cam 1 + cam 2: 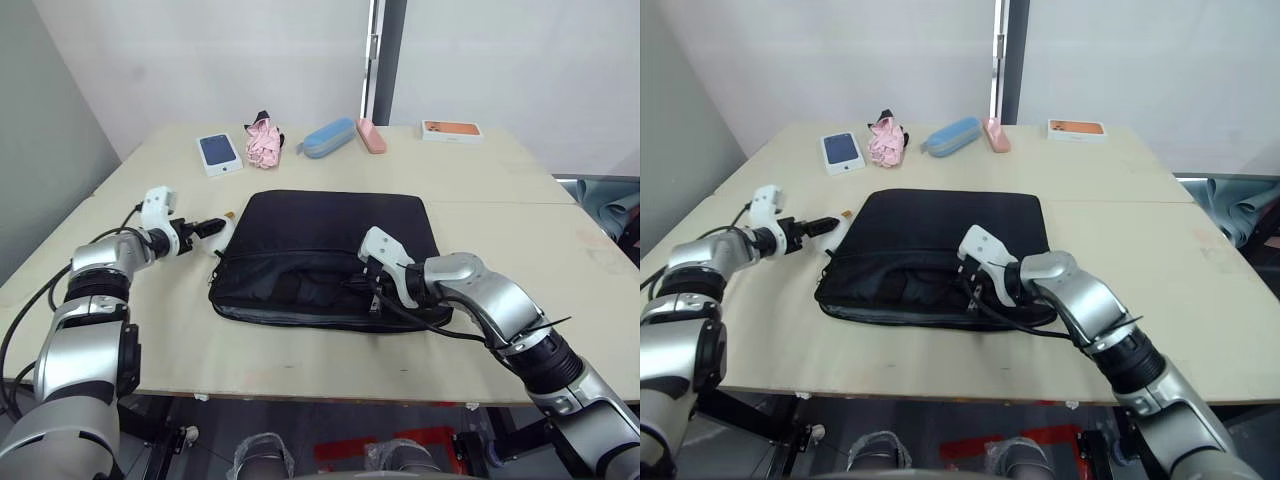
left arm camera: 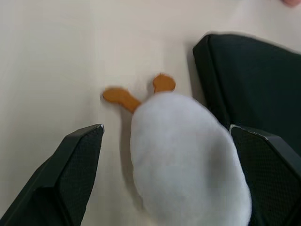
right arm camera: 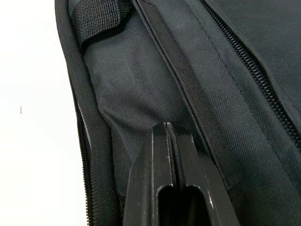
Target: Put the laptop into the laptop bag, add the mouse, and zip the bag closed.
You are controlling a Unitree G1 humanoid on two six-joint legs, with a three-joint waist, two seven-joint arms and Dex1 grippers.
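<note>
At table centre: laptop bag (image 1: 330, 258), black, flat, zipper edge toward the near side, a short piece of webbing at that edge. Near long edge slightly gaping toward its left end; laptop not identifiable, possibly inside the bag, cannot tell.

Right gripper (image 3: 170, 136) over the near-right part of the bag, fingers pressed together with no gap, tips resting on the black fabric between two zipper lines. Nothing visibly pinched between them; whether a zipper pull is caught, cannot tell.

Left gripper (image 1: 212, 228) just off the bag's left far corner, fingers (image 2: 75, 160) spread wide on either side of a white rounded object (image 2: 188, 155). Object puffy, with small orange-brown tabs at its far end, lying on the table (image 1: 500, 230) just beside the bag's corner. Neither finger clearly touching it; grip not closed. Whether this is the mouse, cannot tell.

Along the far side of the table, well apart from the bag: white box with blue top (image 1: 219, 152), pink crumpled item (image 1: 264, 142), blue oblong case (image 1: 328, 137), pink eraser-like block (image 1: 371, 135), flat box with orange top (image 1: 451, 130).
</note>
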